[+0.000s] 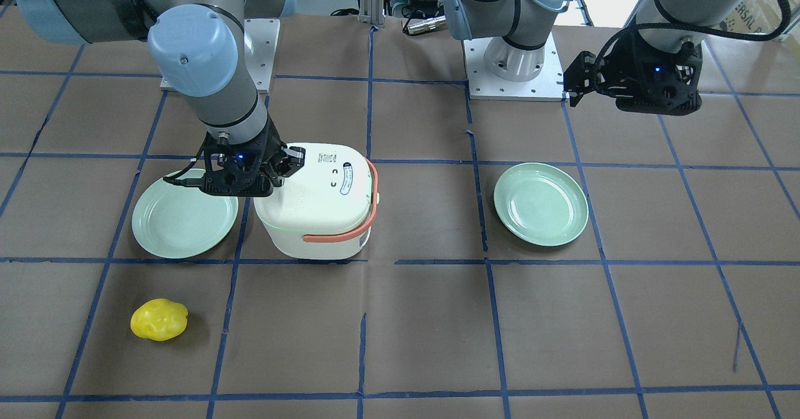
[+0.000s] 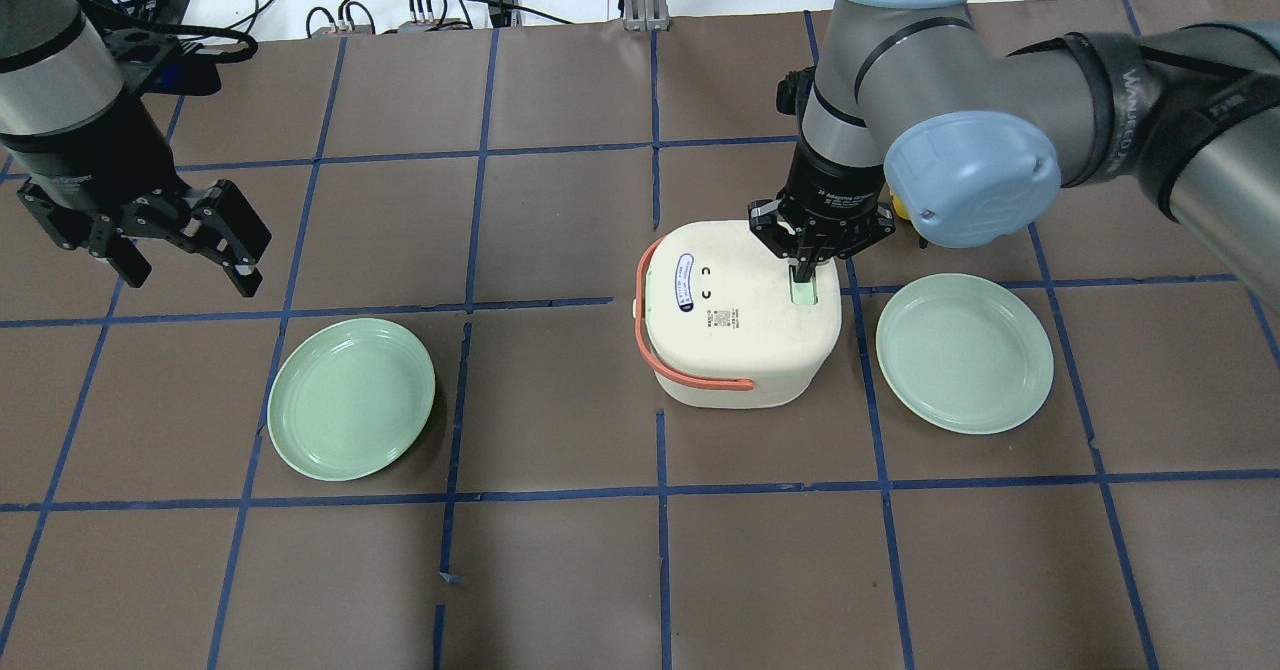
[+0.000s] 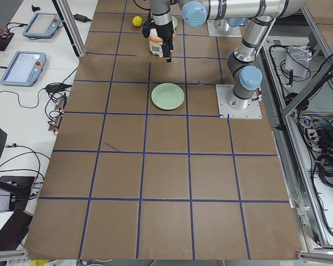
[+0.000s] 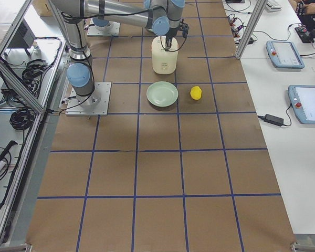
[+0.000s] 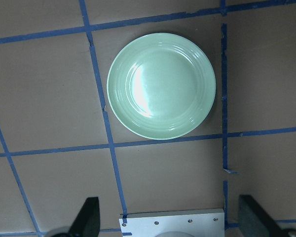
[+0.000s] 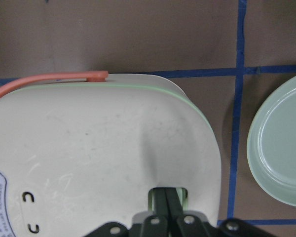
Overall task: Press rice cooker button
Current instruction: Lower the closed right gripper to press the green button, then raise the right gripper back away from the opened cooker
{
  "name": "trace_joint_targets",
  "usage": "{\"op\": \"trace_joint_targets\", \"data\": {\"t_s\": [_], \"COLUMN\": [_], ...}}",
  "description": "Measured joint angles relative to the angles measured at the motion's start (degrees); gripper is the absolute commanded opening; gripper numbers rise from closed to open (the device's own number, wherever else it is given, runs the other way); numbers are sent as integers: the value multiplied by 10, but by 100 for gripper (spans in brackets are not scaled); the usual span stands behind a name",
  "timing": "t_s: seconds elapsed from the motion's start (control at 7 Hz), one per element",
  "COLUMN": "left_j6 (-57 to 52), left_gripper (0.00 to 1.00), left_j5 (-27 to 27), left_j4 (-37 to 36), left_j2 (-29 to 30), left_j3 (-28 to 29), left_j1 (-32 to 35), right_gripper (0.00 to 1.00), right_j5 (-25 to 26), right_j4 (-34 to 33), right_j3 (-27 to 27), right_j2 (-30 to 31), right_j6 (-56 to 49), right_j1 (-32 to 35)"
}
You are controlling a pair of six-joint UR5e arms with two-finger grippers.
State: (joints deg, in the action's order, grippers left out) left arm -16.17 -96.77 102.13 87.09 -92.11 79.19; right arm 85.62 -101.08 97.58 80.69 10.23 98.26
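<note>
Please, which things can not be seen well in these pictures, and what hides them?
- Button: in the overhead and right wrist views it is mostly covered by the shut right tool. I cannot tell whether it is pressed in.
- Cooker label: the print is too small in every view.
- Yellow object: in the overhead view it is nearly all behind the right arm.
- Left tool: in the left wrist view its fingers are cut off by the bottom edge.

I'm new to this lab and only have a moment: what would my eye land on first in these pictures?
First the cream cooker with its orange handle, mid-table, and the right pincer, shut, pointing down into the green button recess on its lid. A left plate and a right plate, both green, flank it. The left pincer hangs open, well off to the side.
</note>
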Motion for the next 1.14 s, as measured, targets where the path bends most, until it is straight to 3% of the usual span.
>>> {"op": "trace_joint_targets", "data": {"t_s": [0.14,0.29,0.43,0.71,1.14], "left_j6": [0,0,0,0,0], "left_gripper": [100,100,100,100,100], "left_j5": [0,0,0,0,0], "left_j4": [0,0,0,0,0], "left_j2": [0,0,0,0,0], "left_j3": [0,0,0,0,0], "left_j1": [0,0,0,0,0], "right_gripper": [46,91,99,100,100], "right_j5": [1,6,27,66,33], "right_j4": [17,56,99,127,134], "right_j3": [-16,-53,-106,-173,-180], "right_j2": [2,5,4,-5,3], "right_j6": [10,22,28,-6,-91], "right_j1": [0,1,-1,-23,-75]}}
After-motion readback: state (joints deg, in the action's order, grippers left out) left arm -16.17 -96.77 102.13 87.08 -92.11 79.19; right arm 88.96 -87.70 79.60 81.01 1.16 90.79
